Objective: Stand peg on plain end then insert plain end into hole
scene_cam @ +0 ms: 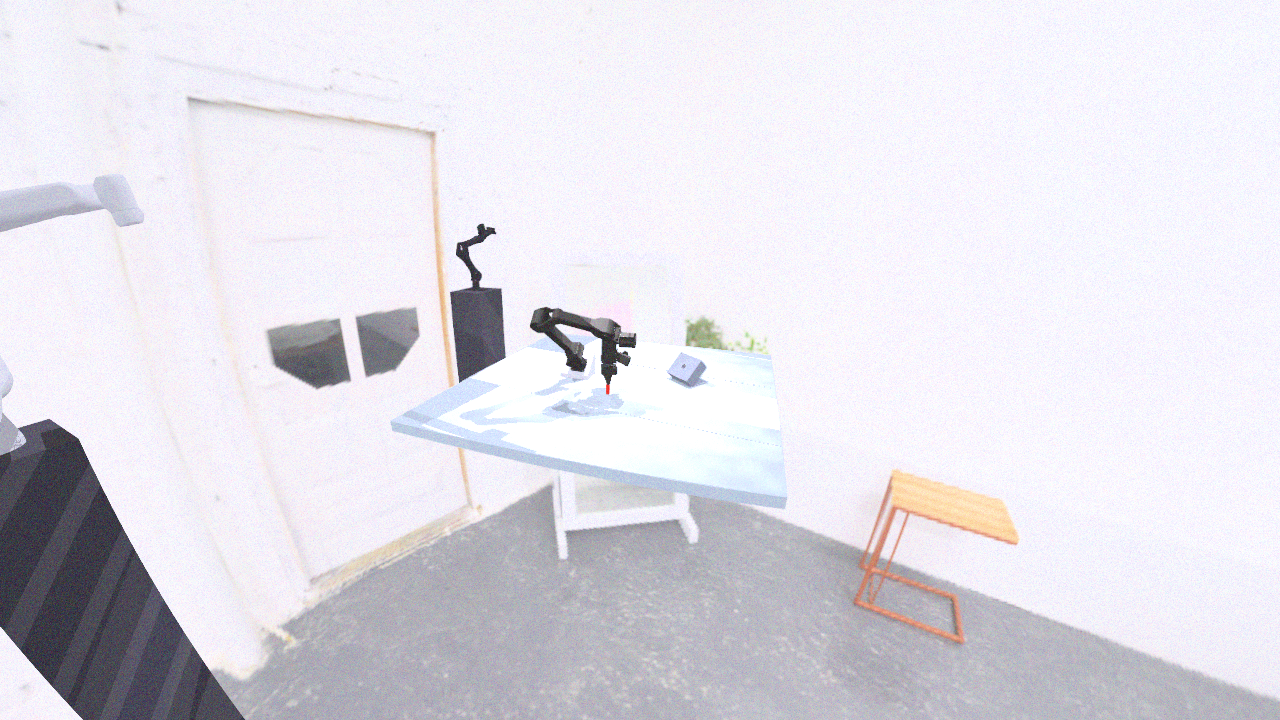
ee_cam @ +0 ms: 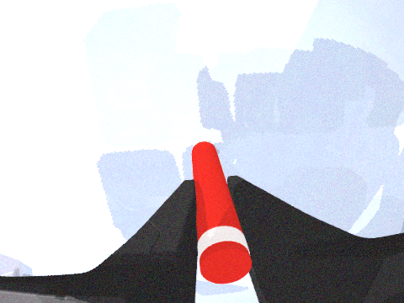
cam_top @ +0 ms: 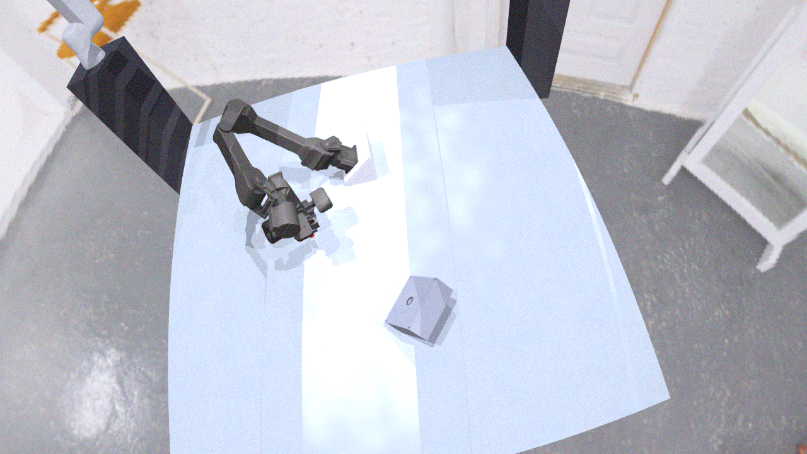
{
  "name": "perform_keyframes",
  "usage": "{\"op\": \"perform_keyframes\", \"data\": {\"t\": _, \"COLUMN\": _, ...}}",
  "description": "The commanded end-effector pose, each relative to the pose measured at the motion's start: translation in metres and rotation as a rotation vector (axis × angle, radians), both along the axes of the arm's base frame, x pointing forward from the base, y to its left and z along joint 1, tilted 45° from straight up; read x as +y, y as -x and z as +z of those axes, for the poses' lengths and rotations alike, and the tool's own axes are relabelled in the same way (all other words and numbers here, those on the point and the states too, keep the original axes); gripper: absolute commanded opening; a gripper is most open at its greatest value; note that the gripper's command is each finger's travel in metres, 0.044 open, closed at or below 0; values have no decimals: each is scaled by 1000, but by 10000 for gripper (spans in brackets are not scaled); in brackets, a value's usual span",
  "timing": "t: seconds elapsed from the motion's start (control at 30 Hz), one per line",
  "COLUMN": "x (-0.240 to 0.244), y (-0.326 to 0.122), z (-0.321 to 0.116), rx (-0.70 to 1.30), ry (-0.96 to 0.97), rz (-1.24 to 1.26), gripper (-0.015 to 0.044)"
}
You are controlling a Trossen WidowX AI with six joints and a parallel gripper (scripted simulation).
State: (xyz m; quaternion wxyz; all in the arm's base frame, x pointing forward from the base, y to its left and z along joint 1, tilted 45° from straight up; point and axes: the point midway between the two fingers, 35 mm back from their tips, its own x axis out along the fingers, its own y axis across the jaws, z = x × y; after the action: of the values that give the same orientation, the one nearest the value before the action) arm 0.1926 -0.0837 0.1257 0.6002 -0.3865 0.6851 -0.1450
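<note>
The red peg point(scene_cam: 607, 390) point(ee_cam: 215, 206) is held upright in my gripper, its white-banded end up towards the wrist camera and its plain end down. My gripper point(scene_cam: 608, 383) point(ee_cam: 211, 188) points down and is shut on the peg, one dark finger on each side in the wrist view. In the top view the arm hides most of the peg. The grey-blue sloped panel point(cam_top: 399, 316) point(scene_cam: 677, 368) stands apart from the gripper, lower right of it in the top view. Its one round hole point(cam_top: 409, 301) point(scene_cam: 683, 366) shows in its face.
The pale table point(cam_top: 524, 270) point(scene_cam: 716, 429) carries the panel and the arm. A whitish wedge point(cam_top: 366, 171) sits by the arm's base. Dark pedestals point(cam_top: 135, 107) point(scene_cam: 478, 331) stand beyond the table edges. A small orange side table point(scene_cam: 953, 505) stands on the floor.
</note>
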Motion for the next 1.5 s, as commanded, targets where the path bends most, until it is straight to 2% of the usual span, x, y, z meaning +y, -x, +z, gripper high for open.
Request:
{"op": "perform_keyframes", "data": {"t": 0.0, "x": 6, "y": -2, "z": 6, "rx": -11, "ry": -7, "rz": 3, "gripper": 0}}
{"op": "perform_keyframes", "data": {"t": 0.7, "x": 54, "y": 0, "z": 53, "rx": -31, "ry": -16, "rz": 31, "gripper": 0}}
{"op": "perform_keyframes", "data": {"t": 1.47, "x": 80, "y": -36, "z": 29, "rx": -120, "ry": -164, "rz": 21, "gripper": 0}}
